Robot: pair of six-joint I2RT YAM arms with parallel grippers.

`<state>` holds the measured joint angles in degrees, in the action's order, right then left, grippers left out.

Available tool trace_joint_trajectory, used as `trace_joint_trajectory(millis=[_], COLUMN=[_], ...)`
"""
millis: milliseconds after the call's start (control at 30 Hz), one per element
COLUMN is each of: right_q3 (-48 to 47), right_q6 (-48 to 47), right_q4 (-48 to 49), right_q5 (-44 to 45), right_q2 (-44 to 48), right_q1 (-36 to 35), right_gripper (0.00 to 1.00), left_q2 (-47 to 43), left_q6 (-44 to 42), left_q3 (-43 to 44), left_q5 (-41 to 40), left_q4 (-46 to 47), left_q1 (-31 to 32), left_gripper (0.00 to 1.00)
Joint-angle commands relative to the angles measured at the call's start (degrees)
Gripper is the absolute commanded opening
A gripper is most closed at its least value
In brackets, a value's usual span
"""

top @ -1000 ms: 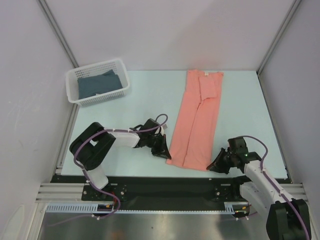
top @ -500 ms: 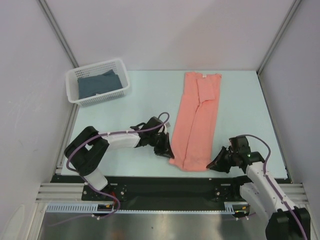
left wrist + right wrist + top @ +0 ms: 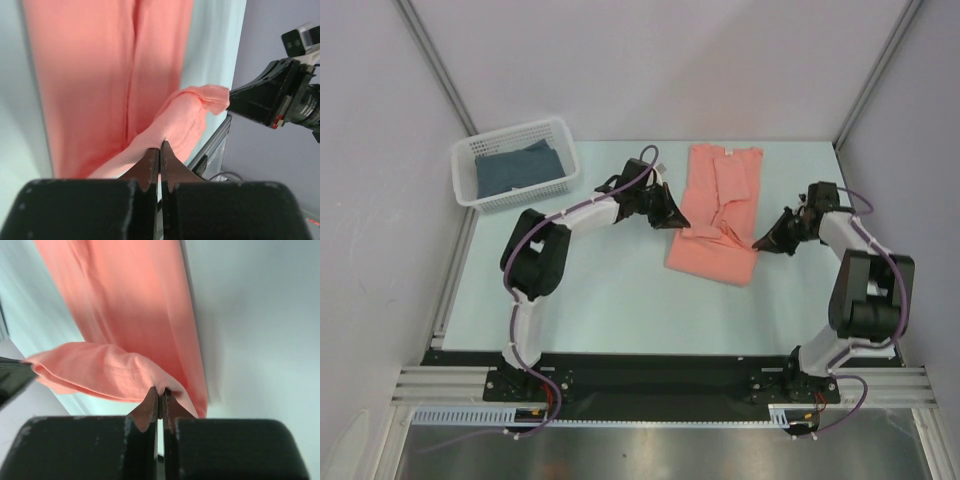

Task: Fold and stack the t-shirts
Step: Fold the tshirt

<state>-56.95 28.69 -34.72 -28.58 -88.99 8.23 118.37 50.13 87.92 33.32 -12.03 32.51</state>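
Salmon-pink t-shirt (image 3: 715, 235) lies on the surface (image 3: 610, 300), right of the middle and toward the far side. A second ago it was a long narrow strip that reached almost to the near edge of the surface, and both hands were low at its near end. Now the two arms are stretched far forward, and the strip looks only about two thirds as long.

The left hand (image 3: 676, 221) is clenched on the left corner of the near end of the shirt. In the left wrist view its fingers are pressed together with the pink cloth pinched between them. From there the lifted end runs across to the right hand (image 3: 758, 244), which is clenched on the right corner in the same way. In both wrist views the carried end hangs above the lower layer of the shirt, so it is lifted and not yet laid down.

I judge that this is the fold in half along the length, and it is about half done. The end must still travel to the collar side and be released there flat.

The white basket (image 3: 526, 198) stands at the far left corner, well apart from the pink shirt. Inside it lies the dark slate-blue t-shirt (image 3: 515, 168), folded flat. There is no stack on the surface yet.
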Motion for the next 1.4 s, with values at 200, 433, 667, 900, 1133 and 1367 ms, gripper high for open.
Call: trace_joint_trajectory(millis=[200,433,667,900,1133,1367], right_q3=[-21.61,-31.46,-37.09,-39.46,-54.88,-60.49], right_q6=[-5.13,-4.95,-6.19,-5.57,-9.6,-14.45], right_q4=[-0.7,-3.07,-5.26,-4.57,-15.33,-22.06], right_q5=[-6.58,-6.14,-7.37,-8.78,-1.15,10.91], right_q2=[-21.2,-28.07,-32.81,-35.02,-41.43,-35.74], right_q1=[0.47,0.47,1.17,1.26,3.72,0.92], right_gripper=[0.0,0.0,0.0,0.01,0.36,0.54], left_q2=[10.74,15.75,20.06,22.87,27.89,10.32], left_q6=[9.02,11.3,12.1,11.75,-10.56,-22.7], left_q3=[9.36,15.17,20.62,24.13,50.23,32.36], left_q5=[6.4,7.9,9.65,10.01,-6.5,-13.37], left_q4=[9.75,10.45,9.22,7.03,-27.21,-25.42], left_q1=[-5.0,-5.88,-7.02,-7.2,-8.16,-10.63], left_gripper=[0.0,0.0,0.0,0.12,0.54,0.68])
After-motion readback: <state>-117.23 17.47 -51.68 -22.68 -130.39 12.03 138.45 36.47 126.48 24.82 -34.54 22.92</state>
